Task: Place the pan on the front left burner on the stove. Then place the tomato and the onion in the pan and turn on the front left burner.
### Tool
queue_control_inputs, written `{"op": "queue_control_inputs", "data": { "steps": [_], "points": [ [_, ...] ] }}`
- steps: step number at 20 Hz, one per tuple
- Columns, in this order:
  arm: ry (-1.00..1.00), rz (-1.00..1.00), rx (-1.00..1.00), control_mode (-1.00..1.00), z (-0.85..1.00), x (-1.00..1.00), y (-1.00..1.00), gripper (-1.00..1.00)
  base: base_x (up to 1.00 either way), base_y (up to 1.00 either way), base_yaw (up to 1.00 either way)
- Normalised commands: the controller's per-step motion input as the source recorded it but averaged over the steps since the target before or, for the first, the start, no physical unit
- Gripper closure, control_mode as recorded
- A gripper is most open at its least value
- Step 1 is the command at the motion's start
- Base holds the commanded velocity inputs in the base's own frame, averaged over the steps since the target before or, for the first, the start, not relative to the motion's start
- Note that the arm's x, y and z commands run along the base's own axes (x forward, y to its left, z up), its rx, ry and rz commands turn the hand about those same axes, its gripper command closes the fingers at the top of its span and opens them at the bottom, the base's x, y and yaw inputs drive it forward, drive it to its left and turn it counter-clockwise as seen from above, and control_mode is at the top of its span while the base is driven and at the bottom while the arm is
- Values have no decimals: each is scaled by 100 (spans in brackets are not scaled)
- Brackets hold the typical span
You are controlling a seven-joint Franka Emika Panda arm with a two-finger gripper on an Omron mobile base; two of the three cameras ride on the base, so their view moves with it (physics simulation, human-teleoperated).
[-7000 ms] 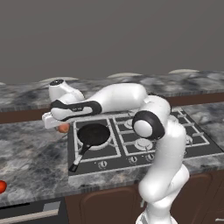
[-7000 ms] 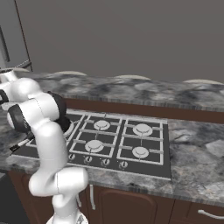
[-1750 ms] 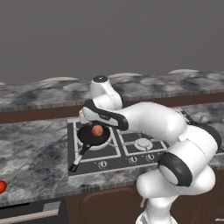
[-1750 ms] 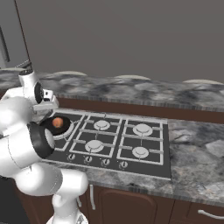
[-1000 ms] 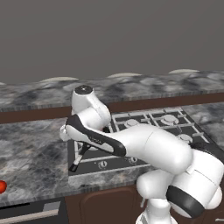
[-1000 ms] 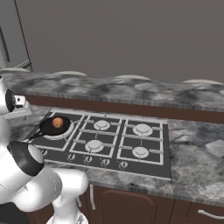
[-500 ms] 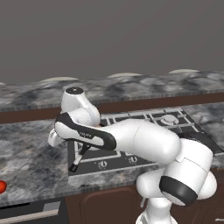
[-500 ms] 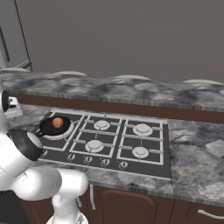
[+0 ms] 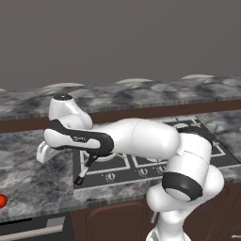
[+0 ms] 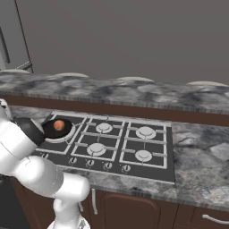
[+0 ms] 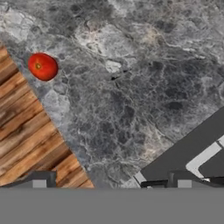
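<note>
On the stove, at its 9 o'clock corner in the right base view, the pan sits on the front left burner with the onion inside it. The tomato lies near the desk edge, at 10 o'clock in the hand view and at 8 o'clock in the left base view. The gripper hangs over bare desk beside the stove, its fingers spread wide and holding nothing.
</note>
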Motion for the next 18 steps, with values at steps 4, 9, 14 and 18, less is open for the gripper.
{"op": "queue_control_inputs", "data": {
  "steps": [4,9,14,18],
  "points": [
    [0,14,-4,-100,-15,-40,38,-100,0,0,0],
    [0,14,-1,-100,-16,-23,29,-100,0,0,0],
    [0,15,0,-100,-17,-20,32,-100,0,0,0],
    [0,14,0,-100,-17,-2,35,-100,0,0,0]
  ]
}}
